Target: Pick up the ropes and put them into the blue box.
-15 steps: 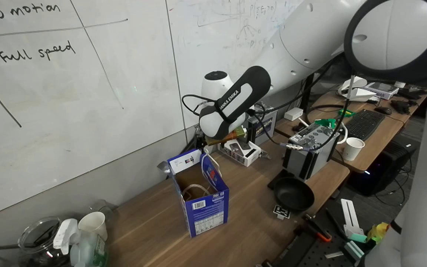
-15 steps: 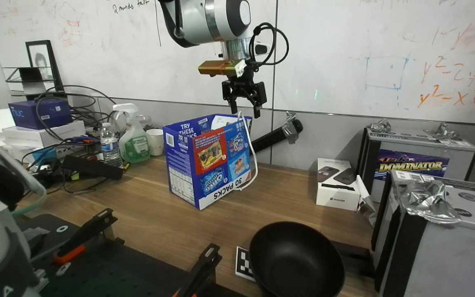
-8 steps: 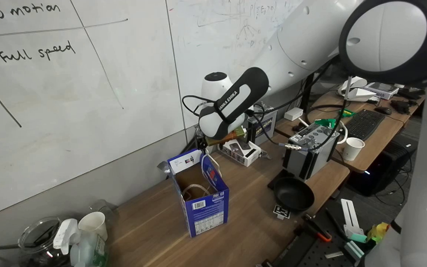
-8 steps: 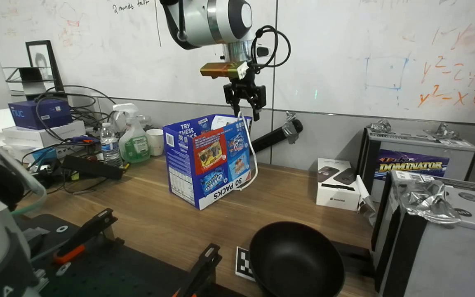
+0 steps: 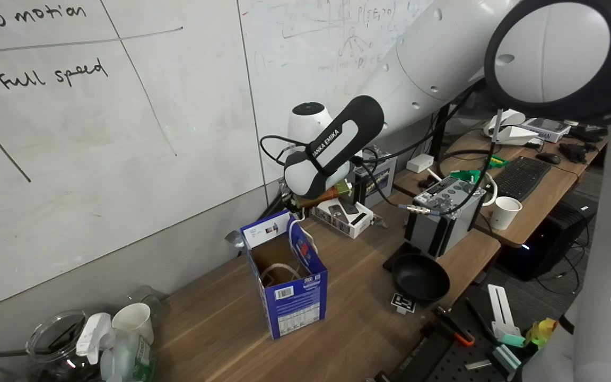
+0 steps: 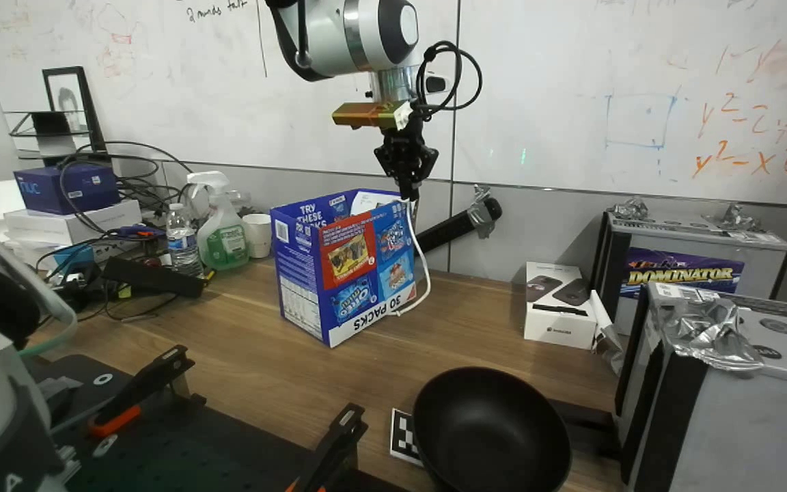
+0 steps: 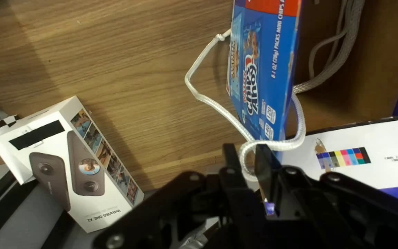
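Observation:
The blue box (image 6: 301,273) stands upright and open-topped on the table; its opening shows in an exterior view (image 5: 279,254). A white rope (image 7: 216,107) runs from the table outside the box up to its rim and over into it. More rope (image 7: 347,45) lies inside the box, and part of it arches in an exterior view (image 5: 281,267). My gripper (image 7: 246,148) points down at the rim's corner. Its fingers are a narrow gap apart, with a bent loop of rope between them; background shows through the gap. Whether both fingers touch the rope is unclear.
Near the gripper, a white product box (image 7: 88,193) lies on the table. A dark tube (image 6: 455,229) leans behind the blue box. A black pan (image 6: 492,424) and grey cases (image 6: 728,403) occupy the table too. The whiteboard (image 6: 571,102) rises close behind.
My gripper's fingers have come from wide apart to a narrow gap around the rope. The rope's top has shifted in between them. The arm sank slightly earlier; the box has stayed put.

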